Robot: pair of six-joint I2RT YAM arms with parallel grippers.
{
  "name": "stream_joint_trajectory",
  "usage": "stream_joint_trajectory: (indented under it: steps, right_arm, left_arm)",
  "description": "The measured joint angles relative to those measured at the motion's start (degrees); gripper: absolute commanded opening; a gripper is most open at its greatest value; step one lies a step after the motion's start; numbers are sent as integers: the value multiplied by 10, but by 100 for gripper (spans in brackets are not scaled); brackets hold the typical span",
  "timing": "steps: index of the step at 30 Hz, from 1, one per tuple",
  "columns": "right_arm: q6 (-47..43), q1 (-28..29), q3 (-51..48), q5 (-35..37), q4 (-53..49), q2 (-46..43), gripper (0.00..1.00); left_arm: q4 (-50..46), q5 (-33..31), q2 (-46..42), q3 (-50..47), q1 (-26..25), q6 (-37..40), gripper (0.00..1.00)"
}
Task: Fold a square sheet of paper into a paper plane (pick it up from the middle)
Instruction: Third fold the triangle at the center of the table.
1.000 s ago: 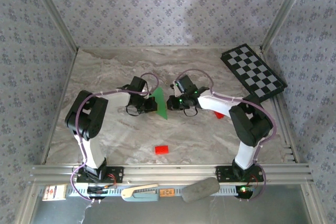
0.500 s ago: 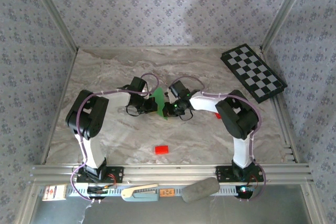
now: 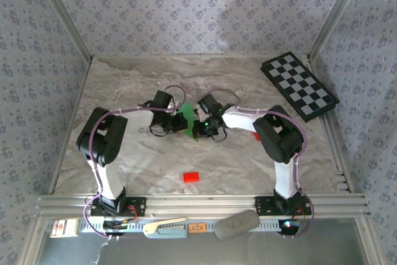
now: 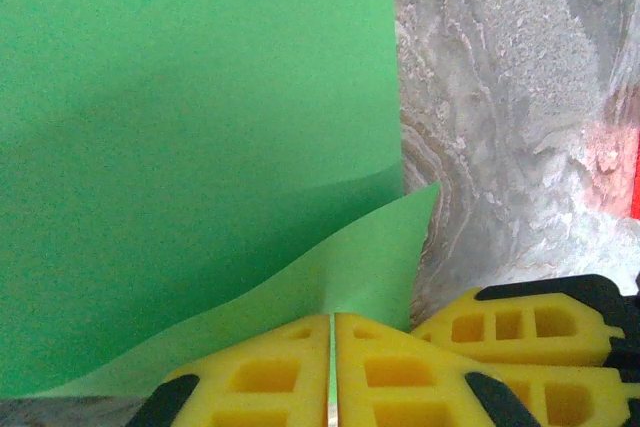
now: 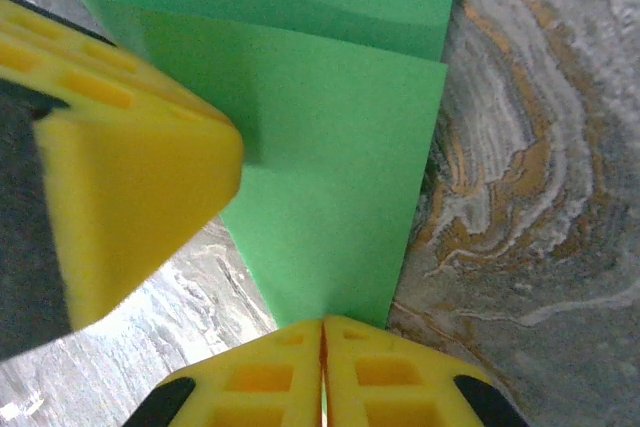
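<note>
Top external: left claw (image 3: 178, 126), right claw (image 3: 199, 129) pinch green paper (image 3: 187, 115)

Bright green paper sheet (image 3: 188, 120), partly folded

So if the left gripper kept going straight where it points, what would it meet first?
The green sheet it is shut on: the left gripper has that paper straight ahead. Past it, probably the right gripper, though depth is unclear.

- Over 1 second, the right gripper (image 3: 200, 128) has shifted left, closer to the left gripper (image 3: 176, 126).
- Right elbow has swung inward.
- The square sheet of paper (image 3: 187, 116) shows a narrower green patch.
</note>
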Motion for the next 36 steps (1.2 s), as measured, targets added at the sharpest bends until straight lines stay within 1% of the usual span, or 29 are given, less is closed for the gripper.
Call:
stream_joint_trajectory:
  steps: [7,14,18,23,28,32,36]
  right_arm:
    - [0,2,17,7,-23,8,10]
    - [7,4,26,23,-35,12,9]
    - [16,4,30,28,-32,15,9]
    - [20,3,32,28,-23,20,9]
    - [22,3,36,27,-17,24,8]
    - [26,2,36,26,-17,24,8]
    - [29,0,35,23,-16,25,8]
  left_arm:
    - [3,-12,6,-7,-8,-14,10]
    - [-31,-44,8,11,-11,-14,9]
    - [-42,-49,8,15,-6,-10,10]
    - [-48,-41,8,14,30,12,11]
    - [-14,-13,-1,-16,65,27,13]
    - [12,1,-9,-37,83,36,14]
    - [22,-1,-21,-50,98,42,16]
